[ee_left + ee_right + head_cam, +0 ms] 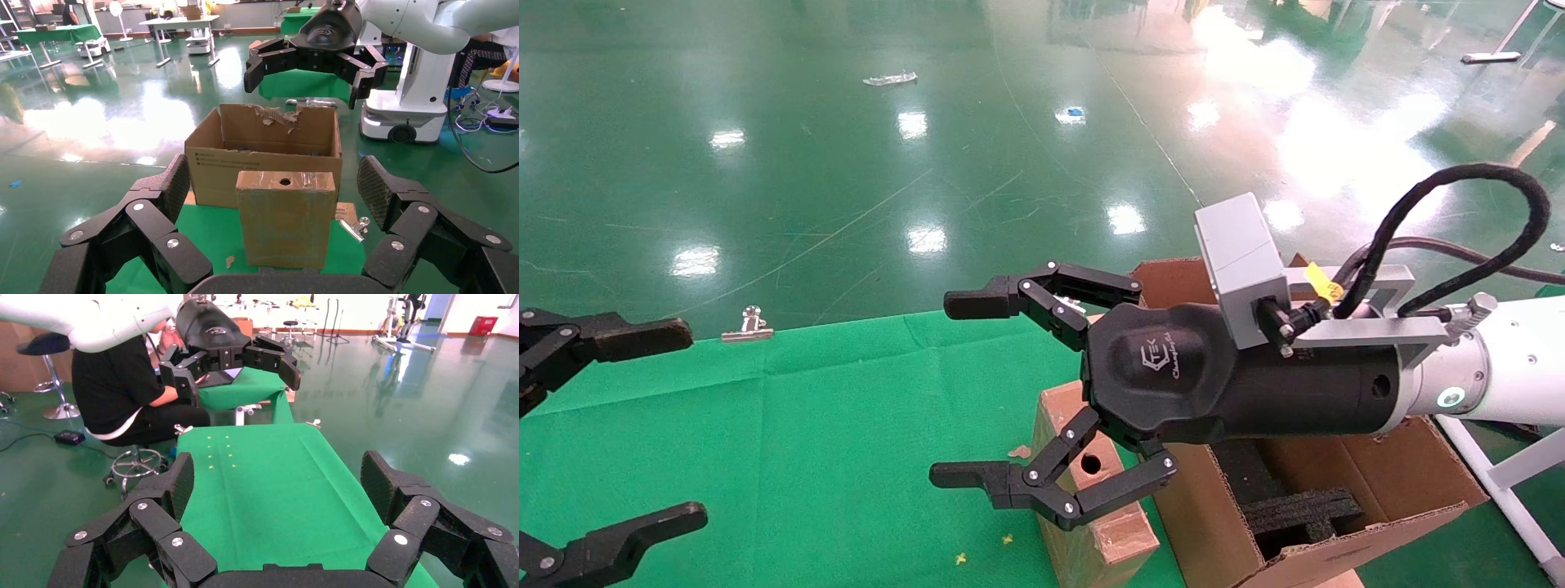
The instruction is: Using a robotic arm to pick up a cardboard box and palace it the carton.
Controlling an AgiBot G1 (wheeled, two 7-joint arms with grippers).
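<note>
Reaching level across the cardboard box (1091, 498), the right gripper (960, 388) hovers with fingers spread wide.

both end effectors (940, 388) (686, 420) wide open

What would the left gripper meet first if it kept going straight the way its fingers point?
Probably the right gripper: the head view shows it facing the open left gripper fingers at about the same height, above the cardboard box. Depth is unclear.
</note>
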